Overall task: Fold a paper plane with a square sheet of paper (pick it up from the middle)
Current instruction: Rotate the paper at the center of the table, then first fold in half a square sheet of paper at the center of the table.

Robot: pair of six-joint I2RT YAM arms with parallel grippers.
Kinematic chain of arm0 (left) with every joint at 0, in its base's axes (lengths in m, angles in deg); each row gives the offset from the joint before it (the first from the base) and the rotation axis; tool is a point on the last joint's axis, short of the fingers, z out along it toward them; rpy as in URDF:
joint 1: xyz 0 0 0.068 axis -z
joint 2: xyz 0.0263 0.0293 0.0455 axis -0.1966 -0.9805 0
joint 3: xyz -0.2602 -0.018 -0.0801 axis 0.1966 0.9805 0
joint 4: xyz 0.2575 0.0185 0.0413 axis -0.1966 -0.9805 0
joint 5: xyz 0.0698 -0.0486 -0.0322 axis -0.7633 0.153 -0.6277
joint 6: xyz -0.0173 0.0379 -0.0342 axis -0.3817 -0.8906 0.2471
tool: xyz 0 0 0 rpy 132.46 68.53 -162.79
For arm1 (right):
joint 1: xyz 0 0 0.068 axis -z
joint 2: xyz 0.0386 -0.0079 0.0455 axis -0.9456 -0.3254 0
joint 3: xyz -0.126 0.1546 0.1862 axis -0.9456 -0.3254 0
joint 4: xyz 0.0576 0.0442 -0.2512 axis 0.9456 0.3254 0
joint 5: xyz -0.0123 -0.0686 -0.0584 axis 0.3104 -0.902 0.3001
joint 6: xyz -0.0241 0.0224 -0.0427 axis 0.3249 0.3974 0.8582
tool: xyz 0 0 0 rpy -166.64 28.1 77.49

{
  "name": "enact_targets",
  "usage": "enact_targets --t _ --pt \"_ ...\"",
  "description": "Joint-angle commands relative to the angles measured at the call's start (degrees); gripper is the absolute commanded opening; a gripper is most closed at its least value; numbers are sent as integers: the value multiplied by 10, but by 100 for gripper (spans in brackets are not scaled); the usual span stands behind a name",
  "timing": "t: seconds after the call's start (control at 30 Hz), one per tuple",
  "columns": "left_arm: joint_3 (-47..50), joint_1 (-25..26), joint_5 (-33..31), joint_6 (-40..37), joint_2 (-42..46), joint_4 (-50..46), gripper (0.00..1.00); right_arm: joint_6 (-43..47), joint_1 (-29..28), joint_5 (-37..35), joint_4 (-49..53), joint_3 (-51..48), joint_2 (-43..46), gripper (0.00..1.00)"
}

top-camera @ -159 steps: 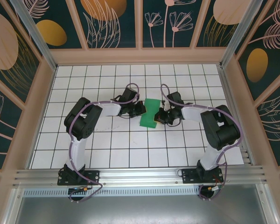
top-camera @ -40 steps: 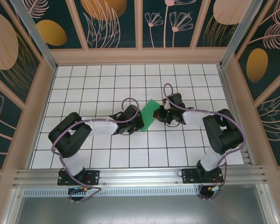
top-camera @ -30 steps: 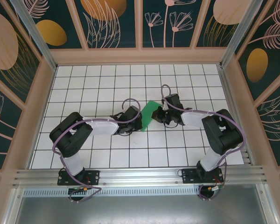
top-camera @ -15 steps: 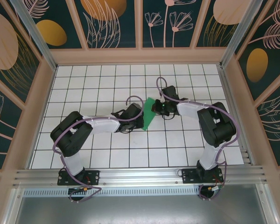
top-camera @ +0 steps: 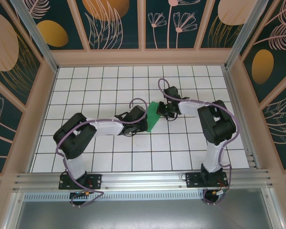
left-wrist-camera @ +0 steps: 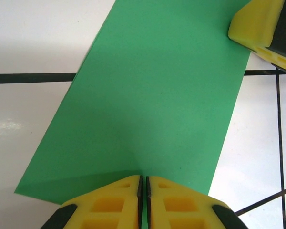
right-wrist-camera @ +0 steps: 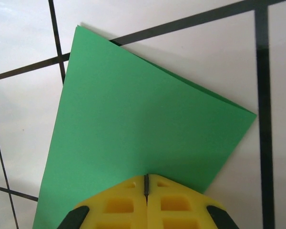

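The green sheet of paper (top-camera: 152, 121) lies near the middle of the table (top-camera: 109, 157). It is folded into a thin slanted shape. Its far end points to the far edge and its near end leans a bit to the left. In the left wrist view the sheet of paper (left-wrist-camera: 152, 105) is flat and smooth, with a soft fold line low down. In the right wrist view the sheet of paper (right-wrist-camera: 138, 129) shows two layers at its far edge, and a thin shadow lies under that edge.

The left gripper (top-camera: 143, 122) is at the near left side of the paper. Its yellow fingers are almost together, with just a thin slit between them (left-wrist-camera: 143, 179), and the green paper shows through that slit. It is not pinching the paper.

The right gripper (top-camera: 161, 110) is at the far right side. Its yellow fingers are pressed tight together (right-wrist-camera: 146, 177) and the paper's edge slips in between them, so it pinches the paper. One of its yellow fingers (left-wrist-camera: 255, 23) sits on the paper's far corner in the left wrist view.

The table is white and shiny, with black lines that make squares. Purple cables (top-camera: 66, 138) run along both arms. A metal rail (top-camera: 143, 179) runs along the near edge. Around the table stand dark walls (top-camera: 114, 24) with pale plants and orange shapes painted on them.
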Motion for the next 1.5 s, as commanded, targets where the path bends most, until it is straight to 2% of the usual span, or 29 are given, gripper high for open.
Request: enact_targets --t 0.0,0.1,0.23,0.4,0.5,0.77,1.17,1.47 --pt "-8 1 6 11 9 -5 15 -29 3 -28 50 -35 27 3" --pt "7 0 16 22 27 9 16 -86 -2 -17 44 -84 68 3" --pt "35 2 46 55 53 50 16 -165 -13 33 -29 -165 138 3" --pt "78 7 86 120 82 129 13 -163 -13 41 -117 -229 218 3" --pt "84 19 91 144 84 141 9 -153 -14 70 -140 -247 237 2" --pt "81 34 87 167 76 136 6 -150 -20 122 -182 -266 214 0" --pt "50 36 93 169 35 115 5 -174 -21 134 -241 -302 184 0" --pt "27 36 105 164 5 110 5 -167 -21 123 -246 -305 169 0"
